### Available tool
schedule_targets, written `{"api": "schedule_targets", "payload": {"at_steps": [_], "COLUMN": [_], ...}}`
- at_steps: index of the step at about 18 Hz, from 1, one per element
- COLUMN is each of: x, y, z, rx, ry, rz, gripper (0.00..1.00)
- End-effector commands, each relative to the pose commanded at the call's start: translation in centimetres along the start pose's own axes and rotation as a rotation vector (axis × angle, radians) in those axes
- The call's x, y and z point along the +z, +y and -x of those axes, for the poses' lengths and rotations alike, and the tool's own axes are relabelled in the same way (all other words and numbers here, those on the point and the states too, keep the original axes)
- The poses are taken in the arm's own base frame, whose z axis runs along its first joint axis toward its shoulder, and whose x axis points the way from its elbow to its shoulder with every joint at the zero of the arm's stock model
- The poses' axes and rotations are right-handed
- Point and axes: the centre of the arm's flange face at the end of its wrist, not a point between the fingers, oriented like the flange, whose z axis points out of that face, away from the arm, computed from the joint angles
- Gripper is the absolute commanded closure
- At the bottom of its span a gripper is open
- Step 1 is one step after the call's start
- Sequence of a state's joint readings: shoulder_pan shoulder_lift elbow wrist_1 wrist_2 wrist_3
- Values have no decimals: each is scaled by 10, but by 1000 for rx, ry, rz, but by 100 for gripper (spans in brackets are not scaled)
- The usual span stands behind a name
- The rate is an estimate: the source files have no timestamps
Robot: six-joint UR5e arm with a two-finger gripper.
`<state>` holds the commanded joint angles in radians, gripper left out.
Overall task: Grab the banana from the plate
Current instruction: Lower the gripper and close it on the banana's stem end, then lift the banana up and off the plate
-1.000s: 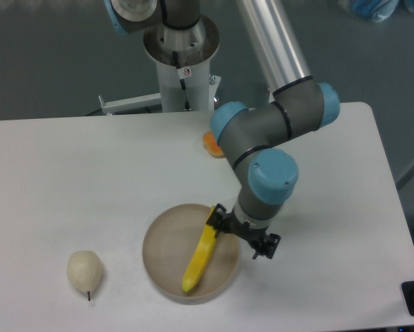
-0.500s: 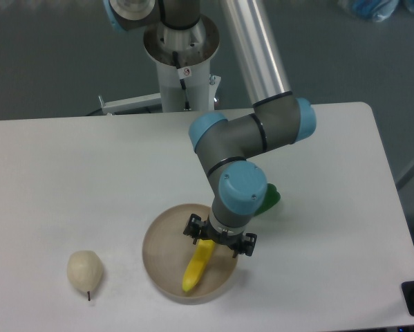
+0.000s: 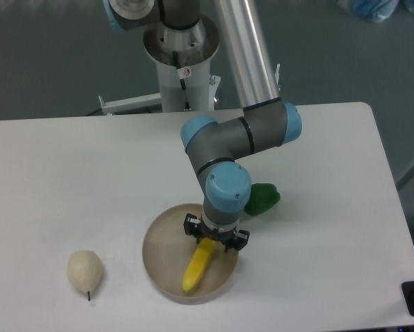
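The yellow banana (image 3: 196, 270) lies on the round beige plate (image 3: 162, 249) near the table's front edge, its lower end pointing front-left. Its upper end is hidden under my gripper (image 3: 215, 240), which hangs straight down over the plate's right half. The gripper's black fingers stand on either side of the banana's upper end. The fingertips are in view, but I cannot tell whether they are open or closed on the fruit.
A pale cream pear (image 3: 85, 270) lies on the white table at the front left. A green pepper-like fruit (image 3: 262, 198) lies just right of the arm's wrist. The arm's base column (image 3: 182, 55) stands at the table's back edge.
The arm has swung left over the plate. The gripper moved from the plate's right rim to above the banana's upper end. The green fruit came into view; the orange object at the back is hidden.
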<state>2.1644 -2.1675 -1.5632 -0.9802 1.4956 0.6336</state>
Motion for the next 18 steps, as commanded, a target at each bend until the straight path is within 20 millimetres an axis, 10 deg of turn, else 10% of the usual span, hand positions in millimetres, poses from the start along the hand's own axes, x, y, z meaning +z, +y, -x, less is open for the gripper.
{"api": "schedule_targets", "payload": {"at_steps": [4,12,18], "x": [-13,-65,-113], "y": [-3,-9,11], "z": [4,36,95], "rx": [-6,-22,50], "ry": [-5,-47,-70], "rz": [-23,-113,-111], "gripper": [94,94,100]}}
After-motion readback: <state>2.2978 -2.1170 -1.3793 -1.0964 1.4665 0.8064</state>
